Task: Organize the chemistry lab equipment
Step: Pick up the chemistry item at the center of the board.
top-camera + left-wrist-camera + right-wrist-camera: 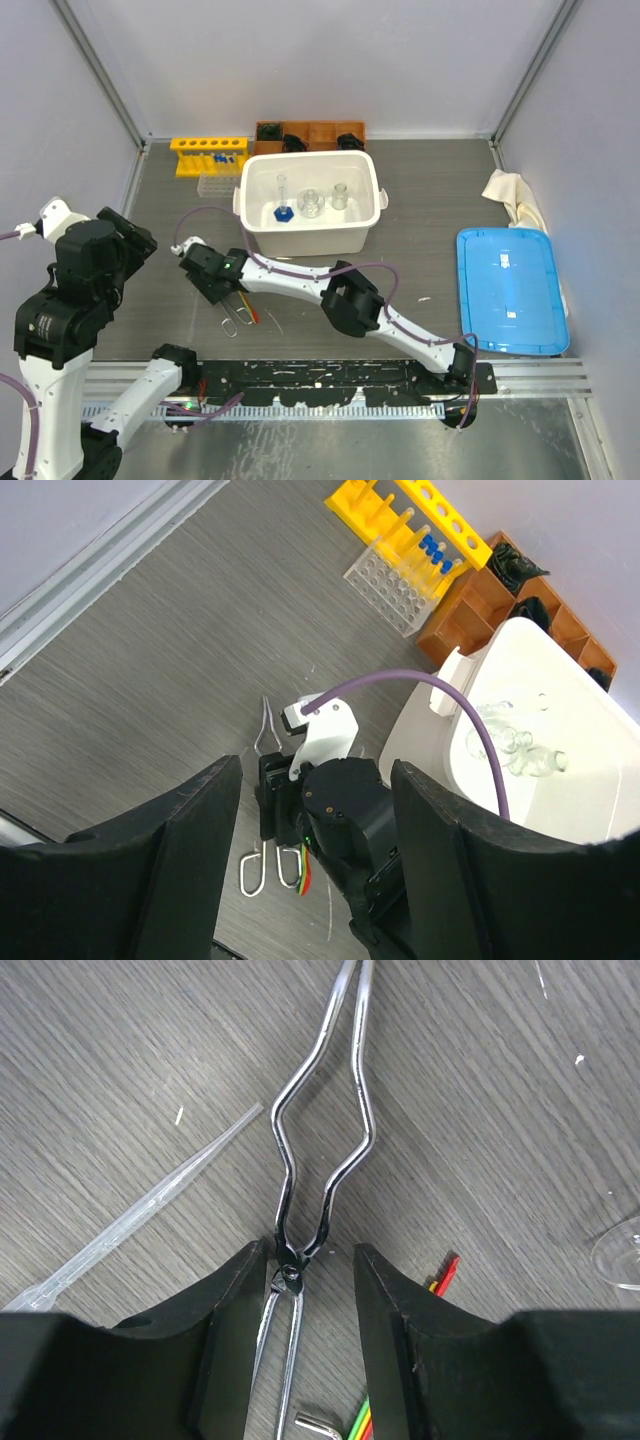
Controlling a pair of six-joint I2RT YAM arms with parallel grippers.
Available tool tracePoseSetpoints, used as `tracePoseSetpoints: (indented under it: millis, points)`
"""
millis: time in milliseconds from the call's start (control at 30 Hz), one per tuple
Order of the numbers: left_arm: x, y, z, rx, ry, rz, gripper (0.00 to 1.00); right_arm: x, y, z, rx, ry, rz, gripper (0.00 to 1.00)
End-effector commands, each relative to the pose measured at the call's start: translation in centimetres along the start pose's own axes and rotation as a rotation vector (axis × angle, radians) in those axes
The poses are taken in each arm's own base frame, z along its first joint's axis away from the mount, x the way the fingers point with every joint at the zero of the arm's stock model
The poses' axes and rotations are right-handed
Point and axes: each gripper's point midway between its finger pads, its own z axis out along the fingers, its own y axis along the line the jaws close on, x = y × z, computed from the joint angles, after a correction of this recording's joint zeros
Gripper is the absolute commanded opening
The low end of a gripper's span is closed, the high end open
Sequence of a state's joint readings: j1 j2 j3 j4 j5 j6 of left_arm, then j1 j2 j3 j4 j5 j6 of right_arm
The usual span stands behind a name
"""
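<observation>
Right tool [310, 1253] astride metal tongs [290, 1271] pivot (jaws apart)

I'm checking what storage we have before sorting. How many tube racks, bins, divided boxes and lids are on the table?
Tube racks: 2 (yellow rack, clear rack)
White bin: 1
Wooden divided box: 1
Blue lid: 1
Total: 5
</observation>
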State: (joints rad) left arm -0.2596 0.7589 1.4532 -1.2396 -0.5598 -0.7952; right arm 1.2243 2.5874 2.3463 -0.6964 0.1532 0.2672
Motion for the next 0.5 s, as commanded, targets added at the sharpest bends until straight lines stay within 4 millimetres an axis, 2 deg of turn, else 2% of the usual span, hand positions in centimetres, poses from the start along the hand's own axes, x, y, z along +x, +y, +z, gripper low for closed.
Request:
tracePoseSetpoints:
  millis: [0, 167, 367, 467]
  points:
    - [-0.2, -0.4, 0.2, 0.019, -0.014, -0.004, 0.63, 0.4, 1.1, 0.7, -0.004, -0.014, -0.031, 0.44]
    - [0.0, -0.3, 0.4, 0.014, -0.011, -0.001, 0.64, 0.7, 0.9, 0.6, 0.005, -0.004, -0.035, 0.29]
    - [-0.1, -0.5, 0.5, 0.02, -0.017, -0.003, 0.64, -0.2, 1.0, -0.5, 0.001, -0.025, -0.037, 0.03]
    - [-0.1, -0.8, 0.7, 0.021, -0.014, -0.002, 0.64, -0.9, 0.9, -1.5, -0.001, -0.042, -0.041, 0.01]
